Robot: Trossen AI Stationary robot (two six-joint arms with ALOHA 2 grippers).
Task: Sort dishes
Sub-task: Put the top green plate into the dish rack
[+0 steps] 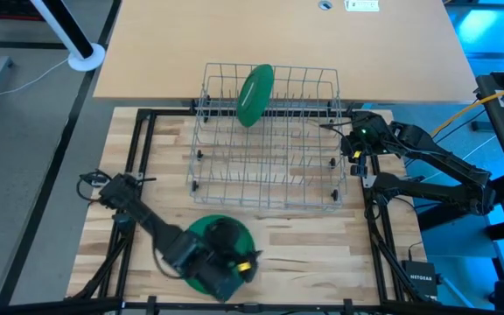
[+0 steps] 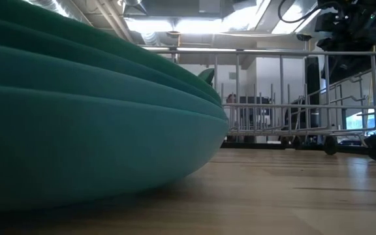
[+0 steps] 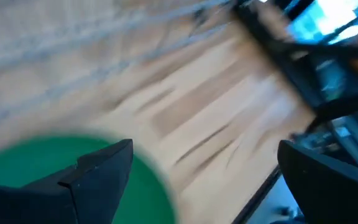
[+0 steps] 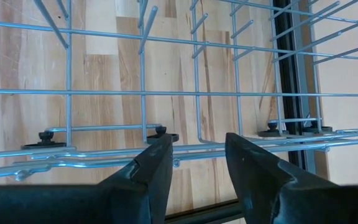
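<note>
A stack of green plates lies flat on the wooden table near its front edge; it fills the left of the low view. My left gripper hovers open over the stack's right part, and the wrist view shows one finger over the green plate and the other over bare wood. One more green plate stands on edge in the far row of the wire rack. My right gripper waits open above the rack's right side, with nothing between its fingers.
The rack stands mid-table on small black feet. A black frame rail runs along the table's left and right sides. Behind the rack lies a plain tan board. Bare wood lies between the stack and the rack.
</note>
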